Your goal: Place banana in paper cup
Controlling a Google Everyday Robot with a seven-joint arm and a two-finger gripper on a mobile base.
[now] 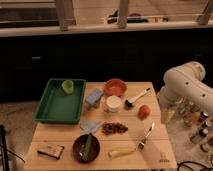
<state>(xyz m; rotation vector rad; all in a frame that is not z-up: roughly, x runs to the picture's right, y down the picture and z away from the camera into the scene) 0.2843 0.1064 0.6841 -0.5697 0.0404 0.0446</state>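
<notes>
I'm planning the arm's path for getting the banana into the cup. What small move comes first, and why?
Probably bring the end effector, now by the right edge of the table, over the banana. The banana lies ungrasped near the front edge, beside a fork, apart from the paper cup at mid-table.

No readable text; gripper (pixel 166 113) beside table (pixel 156 150) edge

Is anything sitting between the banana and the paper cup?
Yes. A brown pile lies between the banana and the paper cup. The claw hangs at the right edge of the table.
</notes>
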